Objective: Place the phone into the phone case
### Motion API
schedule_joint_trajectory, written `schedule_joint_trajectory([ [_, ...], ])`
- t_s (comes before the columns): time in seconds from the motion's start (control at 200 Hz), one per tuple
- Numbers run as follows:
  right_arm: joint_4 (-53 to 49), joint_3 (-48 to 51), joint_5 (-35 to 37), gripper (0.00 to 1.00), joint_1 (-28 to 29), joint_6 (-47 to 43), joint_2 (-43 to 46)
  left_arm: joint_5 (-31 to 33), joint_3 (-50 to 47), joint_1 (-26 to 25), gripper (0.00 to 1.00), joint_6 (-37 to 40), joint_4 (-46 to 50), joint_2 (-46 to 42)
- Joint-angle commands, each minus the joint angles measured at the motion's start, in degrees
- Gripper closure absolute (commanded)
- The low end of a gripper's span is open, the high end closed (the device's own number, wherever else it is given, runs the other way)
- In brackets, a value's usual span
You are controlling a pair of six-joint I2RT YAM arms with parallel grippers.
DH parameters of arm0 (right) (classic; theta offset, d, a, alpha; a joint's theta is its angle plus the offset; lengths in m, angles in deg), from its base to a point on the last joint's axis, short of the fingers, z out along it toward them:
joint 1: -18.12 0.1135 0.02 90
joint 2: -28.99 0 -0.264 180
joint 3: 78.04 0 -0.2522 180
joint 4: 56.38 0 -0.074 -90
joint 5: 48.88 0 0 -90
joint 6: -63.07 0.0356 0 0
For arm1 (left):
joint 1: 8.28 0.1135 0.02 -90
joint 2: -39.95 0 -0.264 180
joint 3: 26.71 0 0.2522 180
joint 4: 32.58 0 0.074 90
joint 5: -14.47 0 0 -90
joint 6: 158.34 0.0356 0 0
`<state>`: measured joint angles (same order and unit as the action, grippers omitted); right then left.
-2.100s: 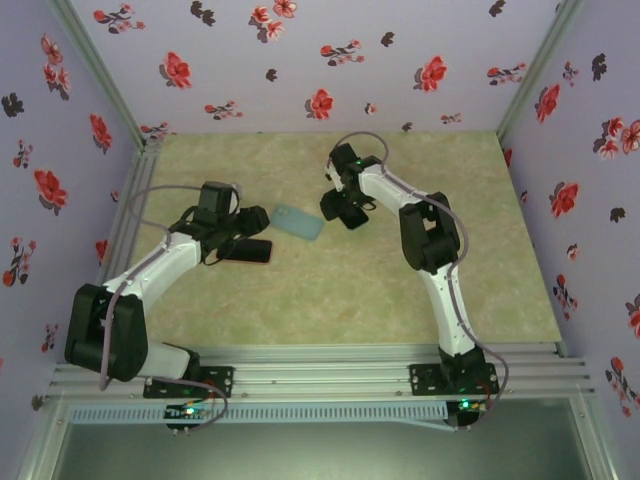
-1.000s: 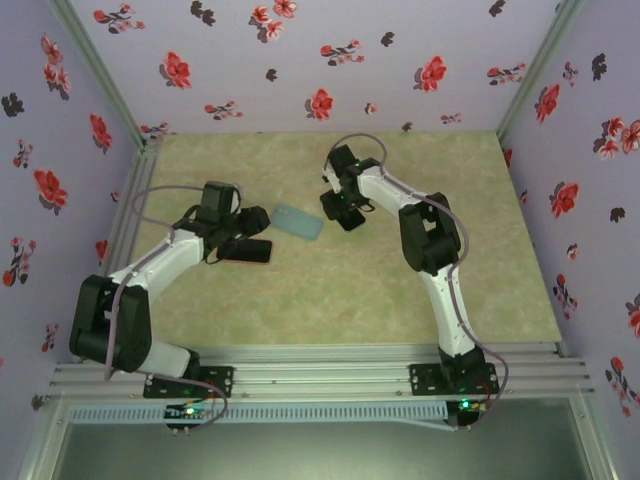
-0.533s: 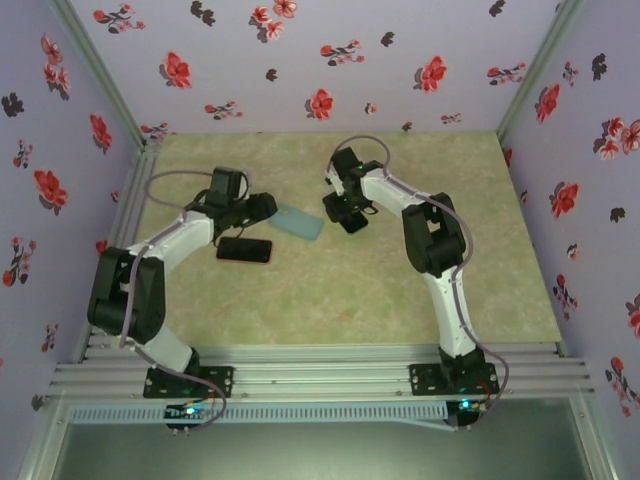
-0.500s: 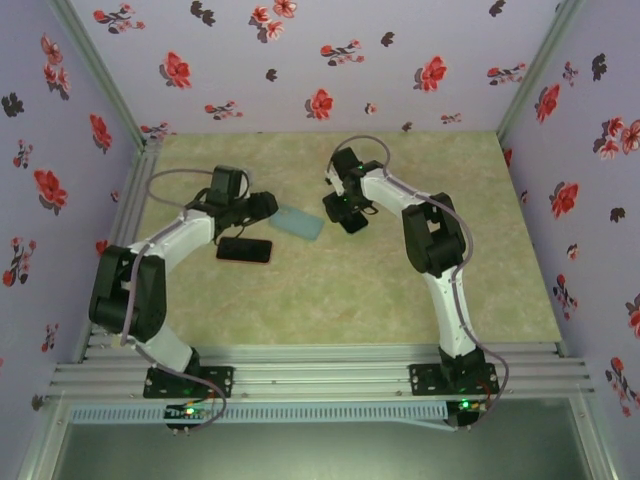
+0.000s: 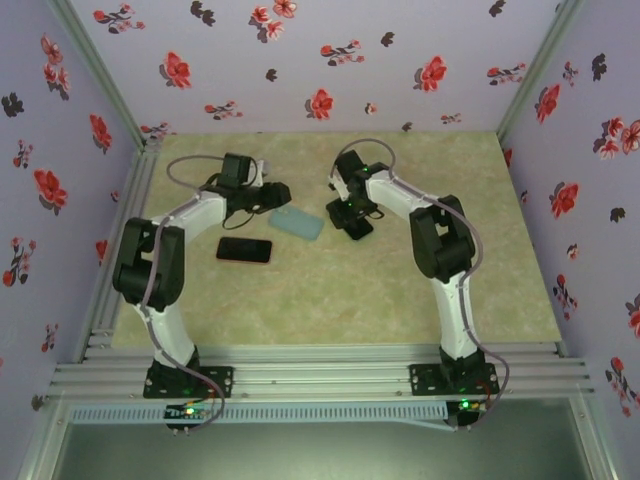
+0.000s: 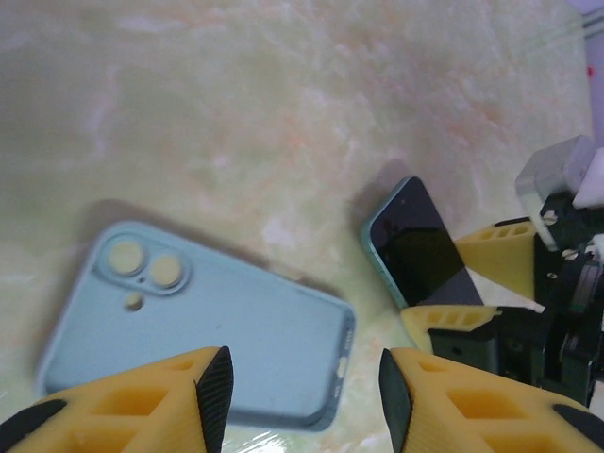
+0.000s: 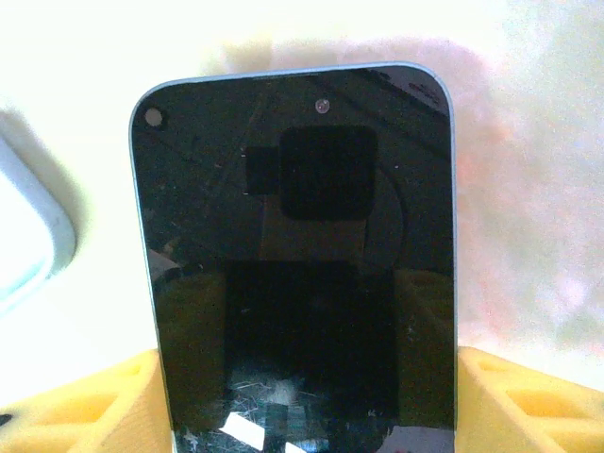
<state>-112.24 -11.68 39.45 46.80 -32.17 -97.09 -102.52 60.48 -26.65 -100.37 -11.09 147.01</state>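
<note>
Phone (image 7: 302,264) lower end beyond right wrist view's bottom edge; phone case (image 7: 24,236) a sliver at left.

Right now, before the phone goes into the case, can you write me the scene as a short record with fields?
left gripper: open, fingers apart over the camera-hole end of the phone case
right gripper: shut on the phone
phone: dark screen facing the wrist camera, held tilted beside the case, apart from it
phone case: light blue, flat on the table, nothing in it
second phone: dark, flat on the table, nearer the arm bases, untouched
task state: phone not yet in the case
</note>
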Motion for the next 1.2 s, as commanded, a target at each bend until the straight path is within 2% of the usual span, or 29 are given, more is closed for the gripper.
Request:
schedule_joint_trajectory([
  [0.0, -0.7, 1.2, 0.0, 0.46, 0.7, -1.4, 3.6, -7.0, 3.6, 0.4, 0.50, 2.6, 0.3, 3.0],
  [0.435, -0.4, 3.4, 0.6, 0.46, 2.7, -1.7, 6.0, -21.1, 16.3, 0.4, 0.43, 7.2, 8.5, 13.8],
  [0.645, -0.6, 4.6, 1.9, 0.46, 3.9, -2.1, 7.9, -22.6, 20.4, 0.5, 0.44, 9.3, 12.5, 16.4],
  [0.895, -0.4, 7.2, 2.2, 0.46, 4.3, -1.6, 11.5, -26.4, 18.1, 2.7, 0.47, 4.2, 5.7, 16.5],
  [1.195, -0.3, 9.1, 2.4, 0.46, 4.9, -2.1, 15.1, -33.3, 19.9, 3.0, 0.49, 4.1, 5.5, 19.4],
])
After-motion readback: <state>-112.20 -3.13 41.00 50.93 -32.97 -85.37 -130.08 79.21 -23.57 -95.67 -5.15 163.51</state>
